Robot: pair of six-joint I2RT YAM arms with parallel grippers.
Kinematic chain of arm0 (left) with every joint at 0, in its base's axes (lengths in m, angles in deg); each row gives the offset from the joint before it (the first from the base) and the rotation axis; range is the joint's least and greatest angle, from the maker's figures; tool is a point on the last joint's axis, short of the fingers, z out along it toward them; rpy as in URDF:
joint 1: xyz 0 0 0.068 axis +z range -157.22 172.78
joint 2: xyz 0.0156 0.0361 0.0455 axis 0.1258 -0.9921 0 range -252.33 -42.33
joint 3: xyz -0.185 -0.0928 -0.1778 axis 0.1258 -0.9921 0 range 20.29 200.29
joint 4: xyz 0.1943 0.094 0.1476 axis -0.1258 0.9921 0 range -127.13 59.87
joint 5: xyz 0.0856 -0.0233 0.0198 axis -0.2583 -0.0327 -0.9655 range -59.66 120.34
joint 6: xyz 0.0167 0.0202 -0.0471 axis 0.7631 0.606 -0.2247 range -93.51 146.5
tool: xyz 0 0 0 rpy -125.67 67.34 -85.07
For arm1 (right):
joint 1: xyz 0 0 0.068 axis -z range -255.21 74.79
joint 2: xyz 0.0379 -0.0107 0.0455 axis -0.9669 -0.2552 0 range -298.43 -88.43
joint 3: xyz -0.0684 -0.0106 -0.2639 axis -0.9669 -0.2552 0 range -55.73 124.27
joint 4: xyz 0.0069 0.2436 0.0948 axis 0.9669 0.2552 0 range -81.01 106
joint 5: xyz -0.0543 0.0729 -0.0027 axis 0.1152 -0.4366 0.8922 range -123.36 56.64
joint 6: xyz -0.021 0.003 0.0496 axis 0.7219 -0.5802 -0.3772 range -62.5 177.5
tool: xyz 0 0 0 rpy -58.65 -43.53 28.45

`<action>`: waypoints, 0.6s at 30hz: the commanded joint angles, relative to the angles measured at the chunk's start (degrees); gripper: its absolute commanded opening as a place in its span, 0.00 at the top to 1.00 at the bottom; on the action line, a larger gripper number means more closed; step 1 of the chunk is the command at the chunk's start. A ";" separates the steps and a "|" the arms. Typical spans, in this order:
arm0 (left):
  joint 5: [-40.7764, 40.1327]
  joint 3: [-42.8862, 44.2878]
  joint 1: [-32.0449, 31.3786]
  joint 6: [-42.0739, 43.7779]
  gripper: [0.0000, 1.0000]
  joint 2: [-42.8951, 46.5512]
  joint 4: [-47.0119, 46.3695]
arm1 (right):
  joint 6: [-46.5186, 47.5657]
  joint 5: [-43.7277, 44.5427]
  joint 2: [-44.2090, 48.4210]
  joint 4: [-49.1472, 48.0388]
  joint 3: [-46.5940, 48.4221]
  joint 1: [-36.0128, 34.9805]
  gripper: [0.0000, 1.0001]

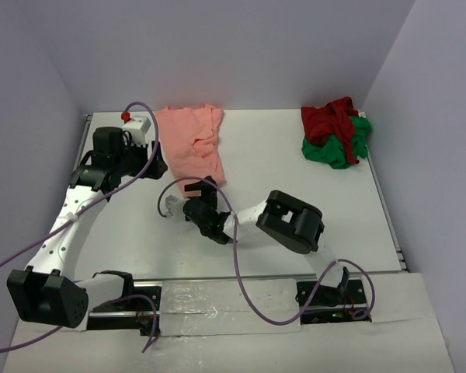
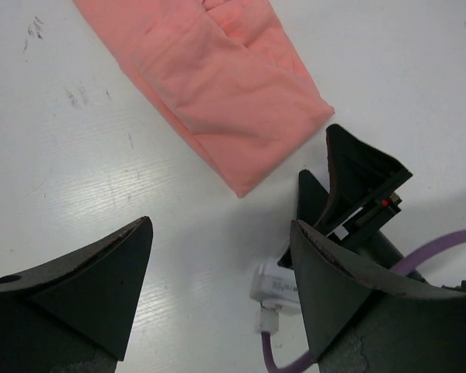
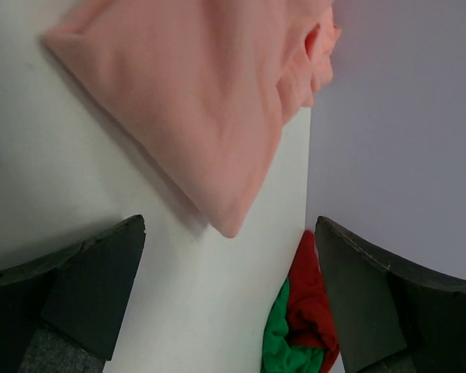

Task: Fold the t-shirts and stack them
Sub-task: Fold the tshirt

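Cloth this limp and light will droop, so the salmon-pink t-shirt [image 1: 193,144], lying folded at upper left of the desk [image 1: 272,155], wants pinching at its near corners. Both arms' jaws hang released and empty beside that edge. Bunched at upper right sit the dark red t-shirt [image 1: 332,123] and green t-shirt [image 1: 343,151].

Open desk [image 1: 295,179] lies between pink shirt [image 1: 194,144] and red-and-green heap [image 1: 335,136]; left tool [image 1: 157,165] and right tool [image 1: 198,189] crowd the shirt's near end; walls [image 1: 256,54] close three sides.

A white desk [image 1: 295,155] bears faint dark scuffs [image 2: 35,29]. Pale lilac walls [image 1: 256,47] stand along its left, far and right sides.
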 commanded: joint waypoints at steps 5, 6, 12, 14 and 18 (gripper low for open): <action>-0.89 1.54 0.66 -0.14 0.19 1.15 -2.85 | -1.34 -1.46 0.01 1.25 3.34 -0.61 0.04; -0.80 1.71 0.66 -0.14 0.19 1.23 -2.76 | -1.69 -1.28 -0.34 1.34 3.77 -0.34 0.04; 0.43 2.68 1.19 0.30 0.19 1.32 -1.18 | -12.90 -6.37 3.07 23.51 9.04 0.36 0.04; 0.43 2.77 1.36 0.56 0.19 1.24 -1.09 | -16.43 -9.36 5.54 32.04 11.68 0.45 0.03; 1.05 3.65 1.80 0.39 0.19 0.62 -0.57 | -19.97 -12.44 7.30 41.92 16.52 0.36 0.04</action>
